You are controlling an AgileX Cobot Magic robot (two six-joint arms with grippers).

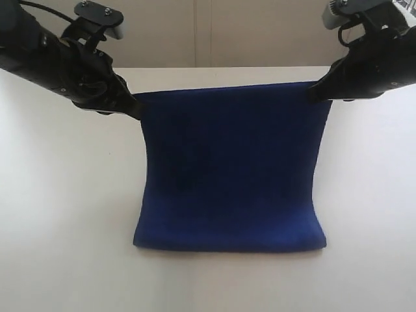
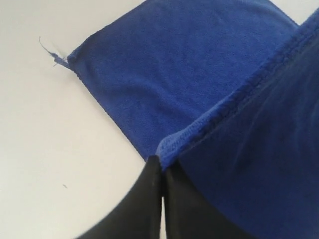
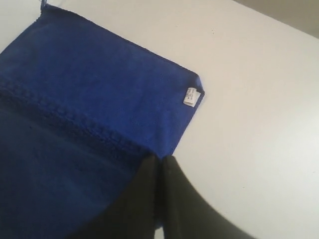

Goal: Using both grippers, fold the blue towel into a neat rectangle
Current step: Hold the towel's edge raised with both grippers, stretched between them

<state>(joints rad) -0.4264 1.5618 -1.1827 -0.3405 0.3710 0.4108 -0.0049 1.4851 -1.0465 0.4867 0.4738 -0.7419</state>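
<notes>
The blue towel [image 1: 231, 169] is doubled over on the white table, its fold lying near the front edge and its upper layer lifted off the lower one. My left gripper [image 1: 136, 108] is shut on the raised left corner, and the pinch shows in the left wrist view with the hem [image 2: 234, 102] running off from the gripper [image 2: 162, 164]. My right gripper [image 1: 313, 91] is shut on the raised right corner, seen close up in the right wrist view [image 3: 160, 162]. Beneath, the lower layer lies flat, with a loose thread [image 2: 50, 50] at one corner and a white label [image 3: 190, 95] at the other.
The white table [image 1: 58, 214] stretches bare on both sides of the towel and in front of it. A beige wall [image 1: 214, 32] rises behind the table's far edge.
</notes>
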